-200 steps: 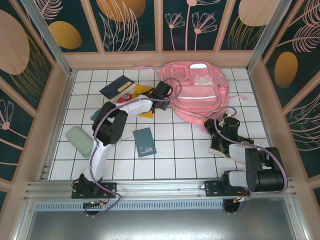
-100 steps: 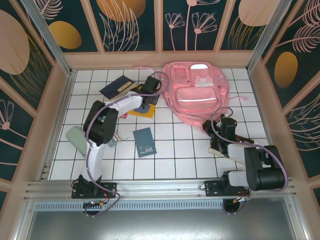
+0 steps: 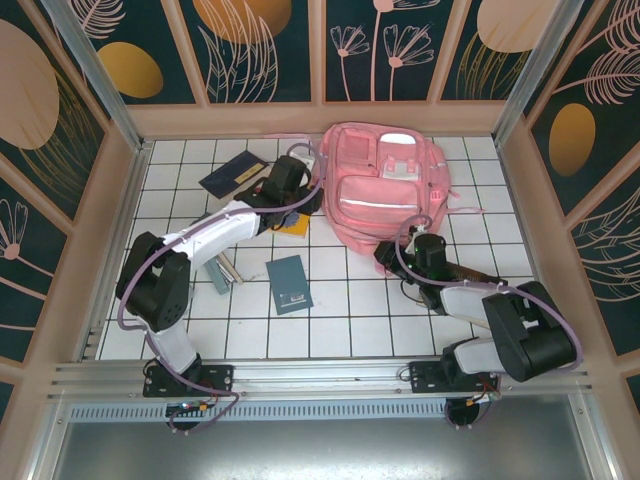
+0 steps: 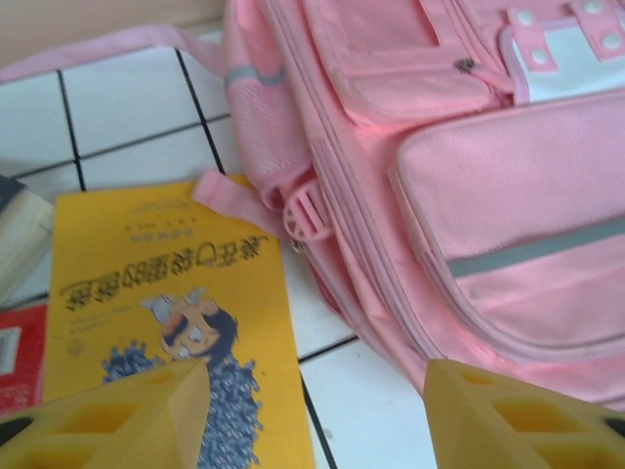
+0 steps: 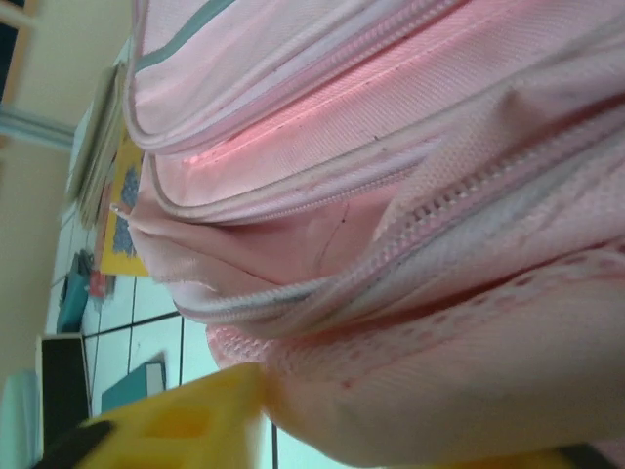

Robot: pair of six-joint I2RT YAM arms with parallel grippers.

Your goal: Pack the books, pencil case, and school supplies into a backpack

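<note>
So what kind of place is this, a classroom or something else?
Probably a robot test cell, not a classroom: a white tiled table holding a pink backpack, boxed in by printed floral wall panels, with a metal rail along the near edge.

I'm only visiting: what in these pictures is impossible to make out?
1. Right claw: in the right wrist view, backpack fabric bulges over its fingers, so open or shut is unclear.
2. Yellow book: in the left wrist view, the left claw and the bottom edge cut off its lower cover.
3. Red piece: same view, cut by the left edge; marks too blurred to read.
</note>
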